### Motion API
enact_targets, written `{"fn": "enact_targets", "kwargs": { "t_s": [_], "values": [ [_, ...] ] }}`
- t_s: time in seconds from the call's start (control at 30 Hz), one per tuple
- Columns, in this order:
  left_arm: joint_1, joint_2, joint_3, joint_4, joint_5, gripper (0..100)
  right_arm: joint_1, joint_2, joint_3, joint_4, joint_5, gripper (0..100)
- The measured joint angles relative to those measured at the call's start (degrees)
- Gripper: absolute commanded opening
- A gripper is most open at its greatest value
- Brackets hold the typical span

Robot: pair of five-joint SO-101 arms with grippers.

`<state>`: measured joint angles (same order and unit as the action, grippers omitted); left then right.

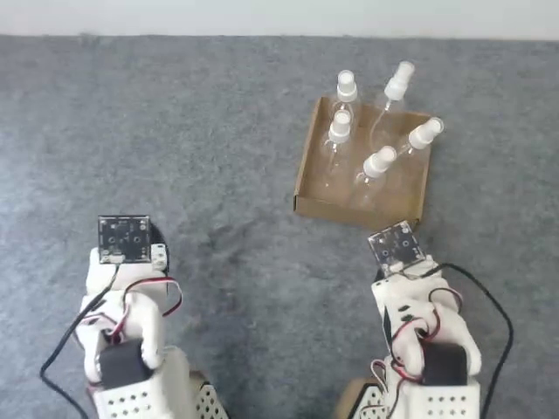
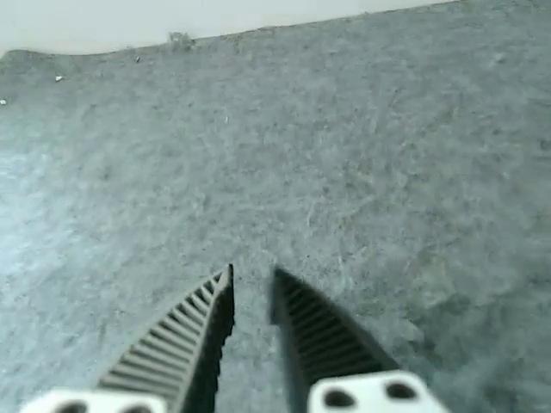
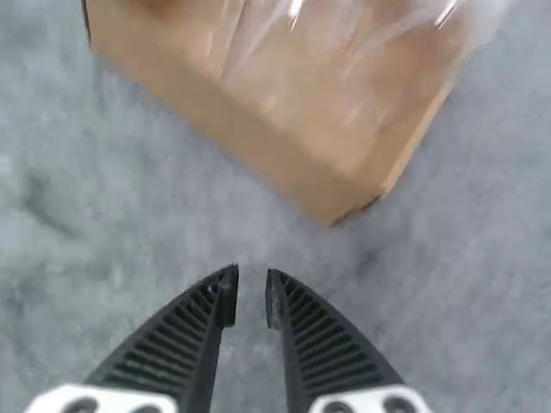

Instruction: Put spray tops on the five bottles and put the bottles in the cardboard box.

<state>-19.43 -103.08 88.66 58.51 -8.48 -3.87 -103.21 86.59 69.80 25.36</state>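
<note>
The cardboard box point(image 1: 307, 166) lies on the grey carpet at the back right. Several clear bottles point(image 1: 379, 162) stand inside it, each with a white spray top point(image 1: 347, 87). My right gripper point(image 3: 250, 284) hovers low over the carpet just in front of the box's near corner point(image 3: 331, 202), its fingers nearly together with nothing between them. The clear bottles point(image 3: 344, 60) show blurred inside the box. My left gripper point(image 2: 253, 288) sits over bare carpet at the front left, far from the box, fingers nearly together and holding nothing.
Both arms are drawn back at the near edge, the left arm point(image 1: 122, 297) and the right arm point(image 1: 419, 323). Grey carpet point(image 1: 175, 131) covers the table. A pale wall point(image 2: 172, 17) edges the far side.
</note>
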Motion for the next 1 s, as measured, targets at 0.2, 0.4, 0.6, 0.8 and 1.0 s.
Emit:
{"fn": "enact_targets", "kwargs": {
  "t_s": [0.2, 0.4, 0.6, 0.8, 1.0],
  "values": [
    [-0.09, 0.09, 8.26, -8.79, 0.00, 3, 0.18, -0.44, 8.44, -4.75, -0.09, 0.6],
    [-0.09, 0.35, 8.44, -7.38, 0.00, 3, 0.26, 0.26, 8.53, -2.20, -0.09, 0.6],
    [0.00, 0.53, 8.44, 8.53, 0.00, 3, -0.79, 0.26, 8.53, 4.66, -2.20, 0.6],
    [0.00, 0.53, 8.44, 10.90, 0.00, 3, -1.05, 0.26, 8.53, 5.01, -2.20, 0.6],
    [0.00, 0.53, 8.44, 10.90, 0.00, 3, -0.79, 0.26, 8.53, 5.01, -2.20, 0.6]
  ]
}}
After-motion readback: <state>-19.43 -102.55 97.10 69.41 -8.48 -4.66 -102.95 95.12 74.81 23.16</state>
